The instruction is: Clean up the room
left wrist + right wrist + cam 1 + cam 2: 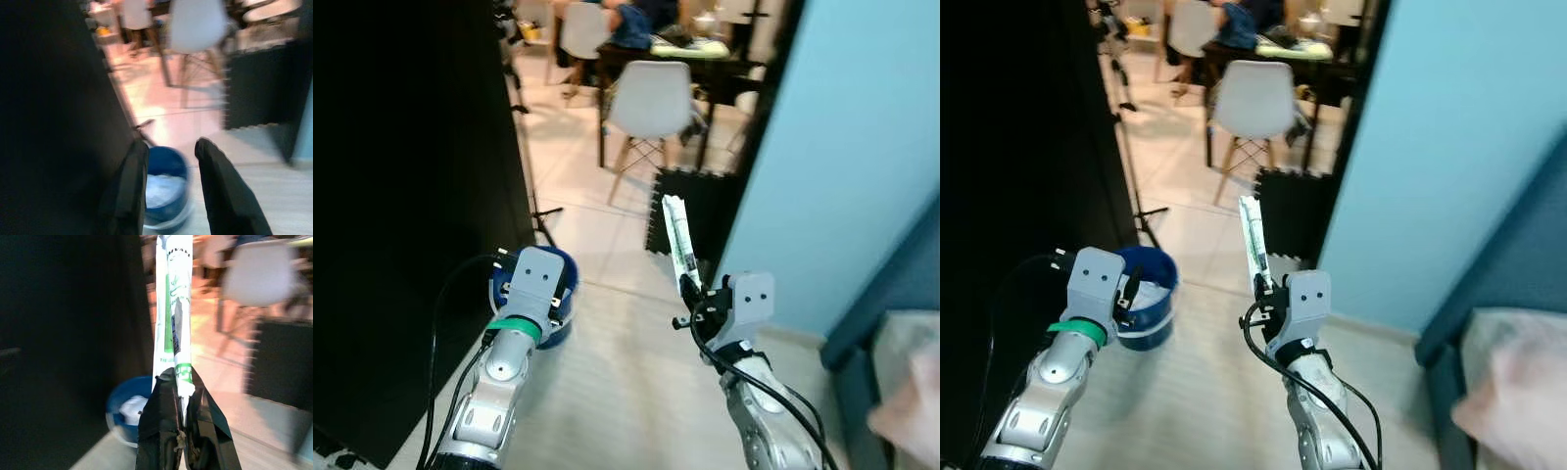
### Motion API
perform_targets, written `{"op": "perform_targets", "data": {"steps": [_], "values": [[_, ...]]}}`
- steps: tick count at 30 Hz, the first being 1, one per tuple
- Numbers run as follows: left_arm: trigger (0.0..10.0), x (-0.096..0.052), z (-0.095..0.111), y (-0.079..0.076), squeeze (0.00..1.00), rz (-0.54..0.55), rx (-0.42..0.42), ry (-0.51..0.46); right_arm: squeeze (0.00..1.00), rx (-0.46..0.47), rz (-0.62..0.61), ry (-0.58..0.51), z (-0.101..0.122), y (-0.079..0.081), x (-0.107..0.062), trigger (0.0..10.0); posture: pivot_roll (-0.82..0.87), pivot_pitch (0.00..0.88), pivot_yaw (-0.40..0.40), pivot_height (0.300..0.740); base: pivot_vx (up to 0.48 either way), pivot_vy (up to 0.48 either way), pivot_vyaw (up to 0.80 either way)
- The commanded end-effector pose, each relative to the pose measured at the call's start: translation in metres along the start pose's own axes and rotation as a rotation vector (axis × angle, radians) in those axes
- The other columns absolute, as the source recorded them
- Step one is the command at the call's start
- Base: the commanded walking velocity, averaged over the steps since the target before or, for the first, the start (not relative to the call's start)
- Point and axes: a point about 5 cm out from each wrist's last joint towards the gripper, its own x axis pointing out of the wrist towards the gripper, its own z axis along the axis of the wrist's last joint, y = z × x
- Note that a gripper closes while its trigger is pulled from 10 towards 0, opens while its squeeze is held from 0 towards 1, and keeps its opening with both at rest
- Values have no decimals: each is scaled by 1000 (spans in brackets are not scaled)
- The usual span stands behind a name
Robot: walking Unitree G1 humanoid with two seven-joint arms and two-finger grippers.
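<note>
Wrapper in my right hand, bucket ahead of my left

My right hand (182, 396) is clamped on a white-green wrapper (172, 308), standing upright. My left hand (171, 161), fingers apart, is held level, well short of and high above the blue bucket (1146, 294) on the floor.

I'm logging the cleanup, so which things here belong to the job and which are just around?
Part of the job:
- white and green wrapper, pinched in the right gripper
- blue bucket, on the floor ahead of the left gripper

Just around:
- white chair
- dining table
- black floor mat
</note>
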Motion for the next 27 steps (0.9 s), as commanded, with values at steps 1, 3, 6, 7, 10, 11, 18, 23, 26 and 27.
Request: {"op": "perform_targets", "data": {"steps": [1, 3, 6, 7, 10, 11, 18, 23, 26, 27], "values": [[10000, -1, -2, -6, 0, -13, -5, 10, 0, 1, -17, 19, -5, -5, -6, 10000, -88, 41, 49, 740, 465, 0, 738], [10000, -1, -3, -6, 0, -13, -4, 12, 0, 7, -32, 19, -5, -6, -6, 10000, -87, 41, 49, 740, 467, 0, 709], [10000, -1, -4, -6, 0, -14, -2, 15, 0, 21, -107, 21, -6, -15, -4, 10000, -86, 40, 49, 740, 465, 0, 0], [10000, -1, -4, -6, 0, -14, -2, 15, 0, 21, -107, 21, -6, -15, -4, 10000, -86, 40, 49, 740, 465, 0, 0], [10000, -1, -4, -6, 0, -15, -2, 17, 0, 19, -144, 18, -5, -20, -4, 10000, -87, 39, 50, 740, 467, 0, 0], [10000, -1, -4, -6, 0, -18, -2, 18, 0, 2, -182, 22, -5, -26, -4, 10000, -87, 39, 49, 740, 465, 0, 0], [10000, 1, -5, -5, 0, -35, -7, 21, 0, -43, -304, 40, -5, -46, -5, 10000, -89, 34, 50, 740, 465, 0, -74], [10000, 2, -6, -5, 0, -39, -8, 22, 0, -48, -314, 46, -6, -47, -5, 10000, -89, 33, 51, 740, 465, 0, -539], [10000, 2, -6, -5, 0, -42, -10, 22, 0, -50, -317, 51, -7, -47, -5, 10000, -89, 31, 52, 740, 465, 0, -692], [10000, 2, -6, -5, 0, -42, -10, 22, 0, -50, -317, 51, -7, -47, -5, 10000, -89, 31, 52, 740, 465, 0, -763]]}}
